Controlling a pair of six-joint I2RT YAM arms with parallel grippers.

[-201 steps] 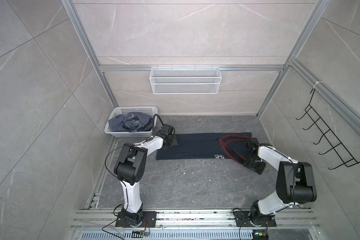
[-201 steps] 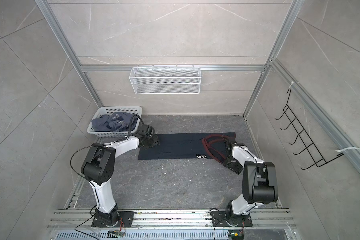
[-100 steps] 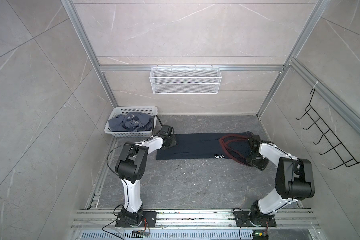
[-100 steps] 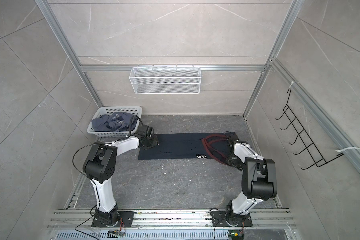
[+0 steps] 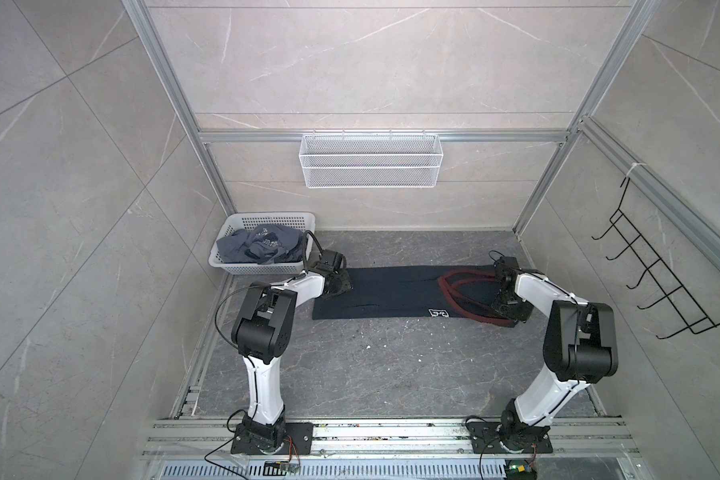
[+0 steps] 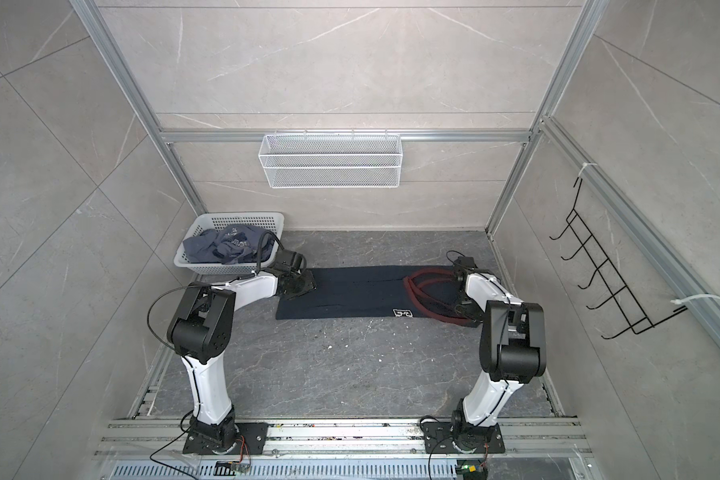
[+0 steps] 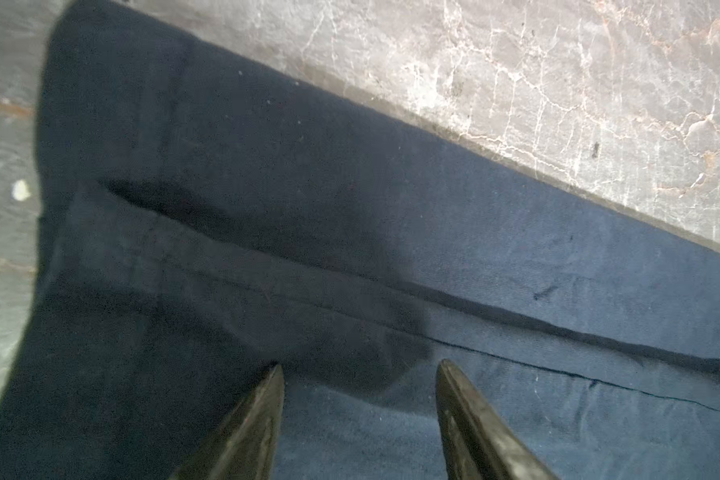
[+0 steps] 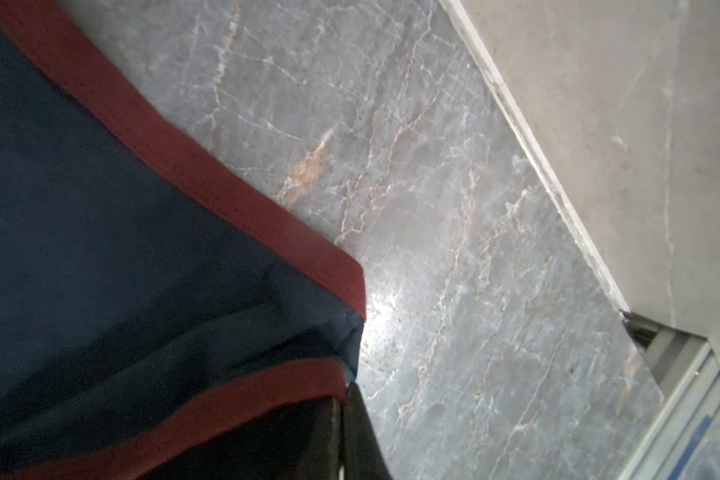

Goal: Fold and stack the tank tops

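Observation:
A navy tank top point(image 5: 391, 293) point(image 6: 350, 291) with red trim lies on the floor as a long folded strip in both top views. My left gripper point(image 5: 344, 286) point(image 7: 360, 368) is at its plain left end, open, with both fingertips point(image 7: 273, 382) just over the navy cloth. My right gripper point(image 5: 510, 311) point(image 8: 344, 390) is at the red-trimmed strap end, shut on the cloth's corner where the trim point(image 8: 242, 390) meets the tips. A blue-grey tank top point(image 5: 262, 245) point(image 6: 229, 245) lies crumpled in the white basket point(image 5: 267, 216).
The basket stands at the back left, just behind my left wrist. A white wire shelf point(image 5: 371, 166) hangs on the back wall, and black hooks point(image 5: 657, 282) on the right wall. The right wall's base point(image 8: 537, 158) runs near my right gripper.
My right gripper has shifted a little toward the back along the strap end and has drawn the held cloth along with it. The left arm has not moved.

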